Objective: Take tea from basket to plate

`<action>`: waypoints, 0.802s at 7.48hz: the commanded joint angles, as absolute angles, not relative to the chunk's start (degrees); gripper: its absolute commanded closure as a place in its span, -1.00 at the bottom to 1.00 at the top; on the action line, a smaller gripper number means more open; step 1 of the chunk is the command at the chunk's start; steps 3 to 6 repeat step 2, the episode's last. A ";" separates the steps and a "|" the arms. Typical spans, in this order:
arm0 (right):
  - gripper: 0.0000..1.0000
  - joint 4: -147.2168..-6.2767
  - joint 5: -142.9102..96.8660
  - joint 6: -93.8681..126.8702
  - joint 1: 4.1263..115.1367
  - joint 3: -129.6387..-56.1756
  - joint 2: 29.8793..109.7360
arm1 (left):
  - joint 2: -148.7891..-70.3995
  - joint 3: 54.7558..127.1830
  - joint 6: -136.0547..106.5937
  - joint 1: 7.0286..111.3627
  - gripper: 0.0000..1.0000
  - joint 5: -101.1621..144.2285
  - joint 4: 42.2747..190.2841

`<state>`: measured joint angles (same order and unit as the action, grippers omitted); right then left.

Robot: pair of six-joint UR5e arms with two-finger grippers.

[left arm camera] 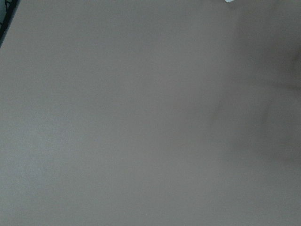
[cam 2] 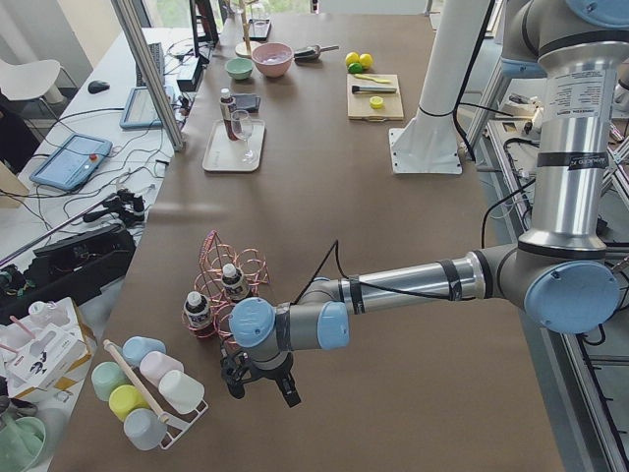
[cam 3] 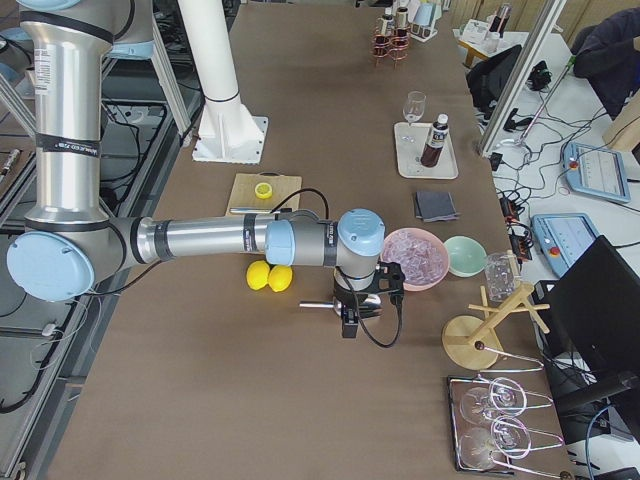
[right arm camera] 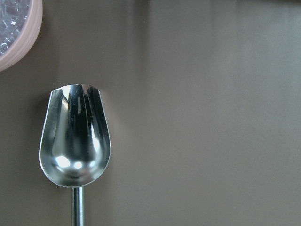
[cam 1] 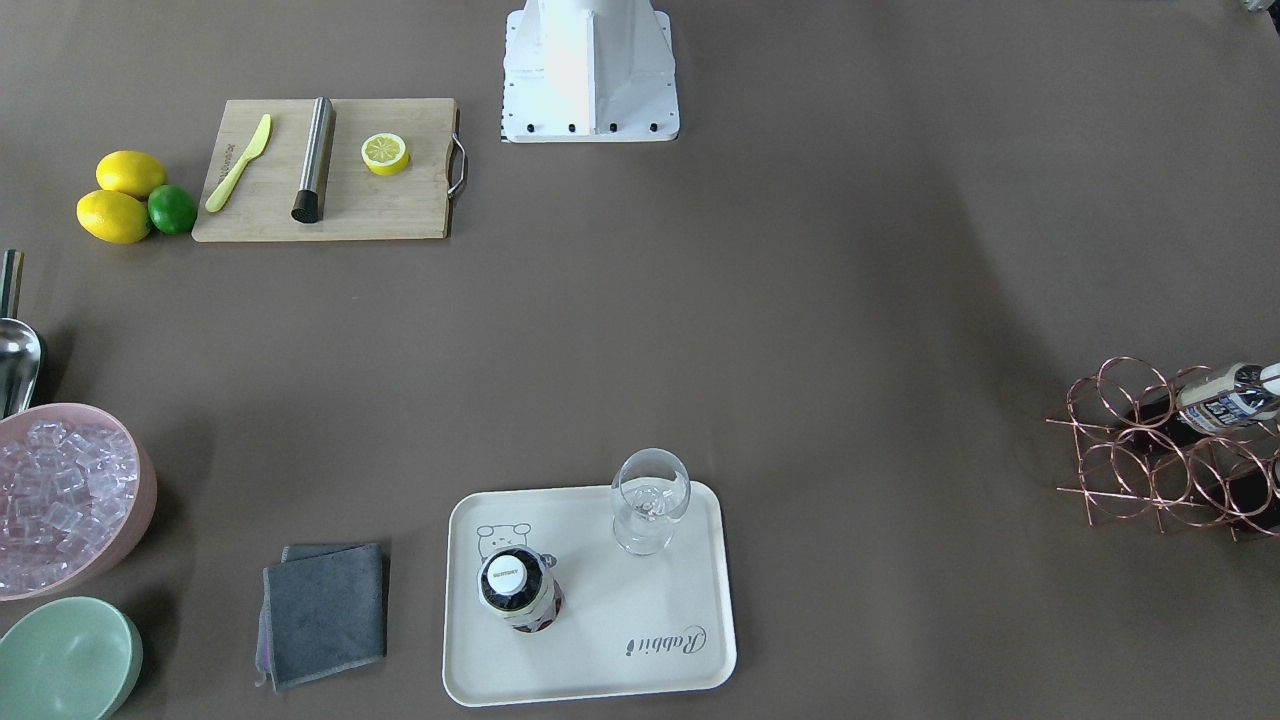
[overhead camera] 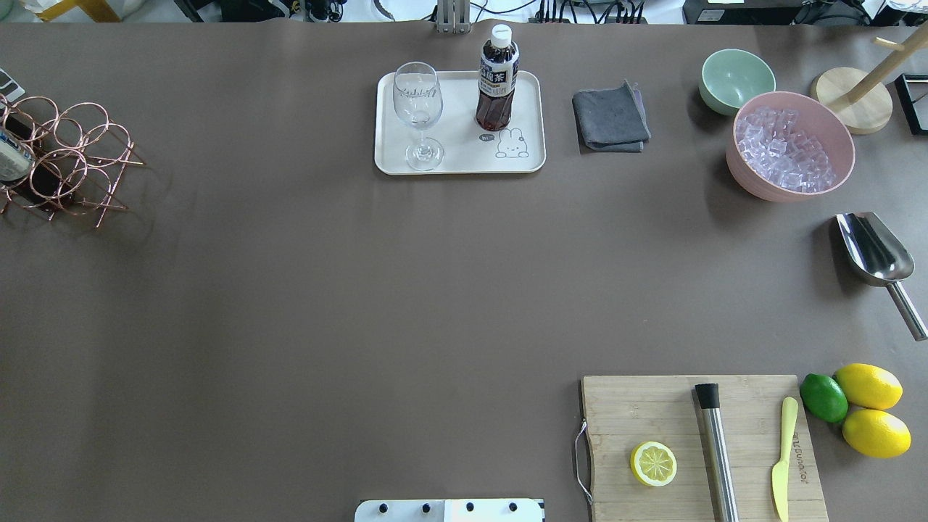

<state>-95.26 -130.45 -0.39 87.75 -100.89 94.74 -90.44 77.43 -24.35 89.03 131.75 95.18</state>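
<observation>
One tea (cam 1: 517, 590) (overhead camera: 497, 83) stands upright on the cream plate (cam 1: 620, 620) (overhead camera: 464, 156), near its bear drawing. The copper wire basket (cam 1: 1160, 460) (overhead camera: 65, 159) (cam 2: 231, 275) stands at the table's end on my left, with two more tea bottles (cam 2: 197, 313) (cam 2: 234, 283) in its rings. My left gripper (cam 2: 263, 391) hangs above bare table just beside the basket; it is open. My right gripper (cam 3: 368, 300) hovers over the metal scoop (right arm camera: 75, 136) at the other end; it is open too.
A wine glass (cam 1: 650, 500) shares the plate. A grey cloth (cam 1: 325, 612), a pink bowl of ice (cam 1: 65, 495) and a green bowl (cam 1: 65, 660) lie to my right. The cutting board (cam 1: 330, 170) carries a lemon half, a knife and a steel rod; two lemons and a lime (cam 1: 172, 210) lie beside it.
</observation>
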 commanded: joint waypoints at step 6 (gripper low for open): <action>-0.99 -95.36 -130.69 -2.72 88.77 -100.02 94.92 | -90.44 77.43 -24.35 89.03 -0.97 131.84 95.19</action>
